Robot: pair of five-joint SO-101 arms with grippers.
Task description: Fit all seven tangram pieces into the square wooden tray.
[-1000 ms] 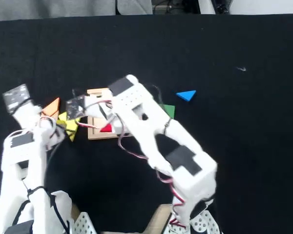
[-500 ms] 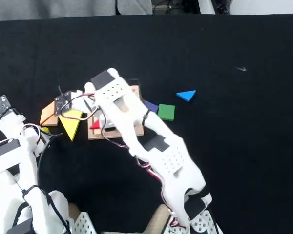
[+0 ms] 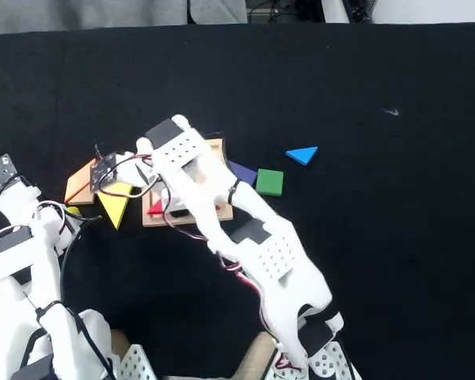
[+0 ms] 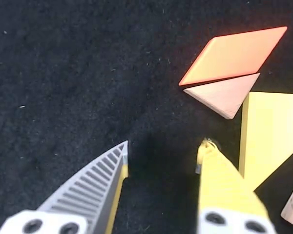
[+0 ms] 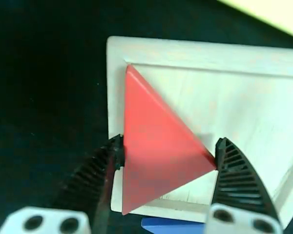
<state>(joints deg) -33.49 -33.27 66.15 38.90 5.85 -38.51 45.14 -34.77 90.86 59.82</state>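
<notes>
1. Red triangle (image 5: 156, 151) lies in a corner of the wooden tray (image 5: 210, 53), long edge along one wall, one tip overhanging the rim.
2. My right gripper (image 5: 170, 145) clasps it: one finger on the long edge, the other at the opposite corner.
3. I judge that tip must swing inward to seat.
4. My left gripper (image 4: 165, 145) hangs spread over black cloth (image 4: 63, 73) beside the yellow triangle (image 4: 268, 136).

Soft, even light falls from above in the high view. The black tabletop (image 3: 380, 237) swallows it, while the white right arm (image 3: 269, 253) shows bright, close to glaring. In the right wrist view the red triangle (image 5: 156, 156) throws a faint shadow on the pale tray (image 5: 224, 53). The yellow piece (image 5: 268, 12) looks washed out, perhaps from glare.
</notes>
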